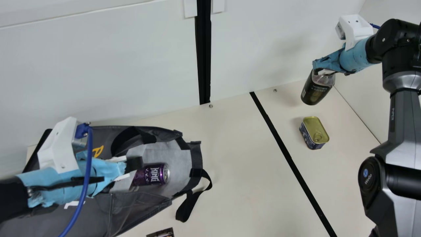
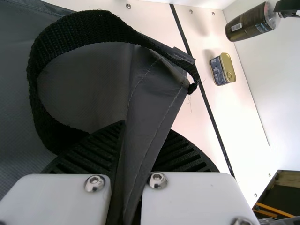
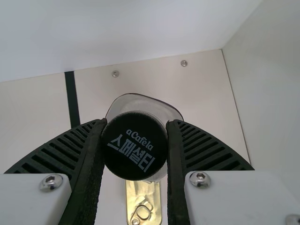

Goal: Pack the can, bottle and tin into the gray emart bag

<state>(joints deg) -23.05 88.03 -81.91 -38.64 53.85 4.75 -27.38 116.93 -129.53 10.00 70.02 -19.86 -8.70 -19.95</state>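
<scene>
One packed, two to go.
The can (image 1: pixel 153 174) lies in the gray emart bag (image 1: pixel 131 209), toward the main view's 8 o'clock, its fabric pinched nearly flat by the left tool (image 2: pixel 143 138). The right tool (image 3: pixel 135 124), open just a cap's width, grips the raised bottle (image 1: pixel 316 90) near 2 o'clock; the tin (image 1: pixel 315 129) sits on the worktop (image 1: pixel 246 164), near 3.

Bright, diffuse light, soft shadows on the wall (image 1: pixel 131 59); sheen on the tin (image 1: pixel 313 126)
</scene>
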